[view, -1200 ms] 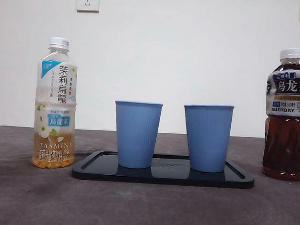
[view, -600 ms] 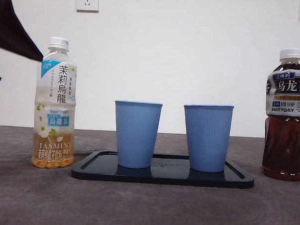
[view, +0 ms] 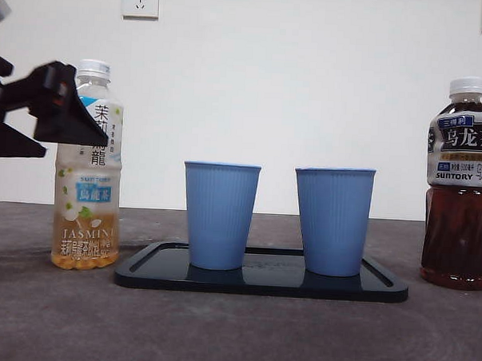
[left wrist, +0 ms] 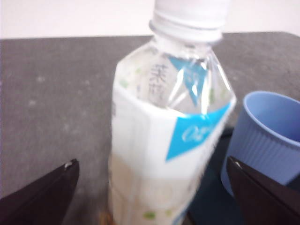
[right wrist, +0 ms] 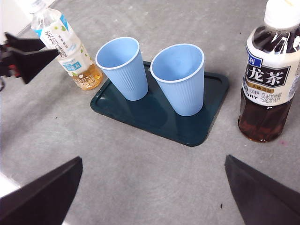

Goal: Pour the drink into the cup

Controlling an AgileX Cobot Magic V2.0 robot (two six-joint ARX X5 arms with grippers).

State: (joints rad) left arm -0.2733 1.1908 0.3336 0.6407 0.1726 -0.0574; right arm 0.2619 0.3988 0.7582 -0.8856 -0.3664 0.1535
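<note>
At the left of the front frame I see my left gripper (view: 47, 128) coming in from the edge, level with the shoulder of the jasmine tea bottle (view: 88, 174). Its jaws stand wide apart, one on each side of the bottle, and I see no contact with it; in the left wrist view the bottle fills the gap between the two black tips. The bottle stands upright on the grey table (view: 234, 332), its white cap (view: 95, 67) on, with pale amber tea only in its lowest part.

In the middle of the frame a dark tray (view: 260, 281) holds two blue ribbed cups, the left cup (view: 220, 215) and the right cup (view: 334, 220), upright and close together without touching. From the right wrist view both look empty.

At the right edge an oolong tea bottle (view: 461, 186) stands capped, filled with dark brown tea to above its label.

My right gripper (right wrist: 152, 194) hangs high above the table, jaws wide apart, holding nothing.
</note>
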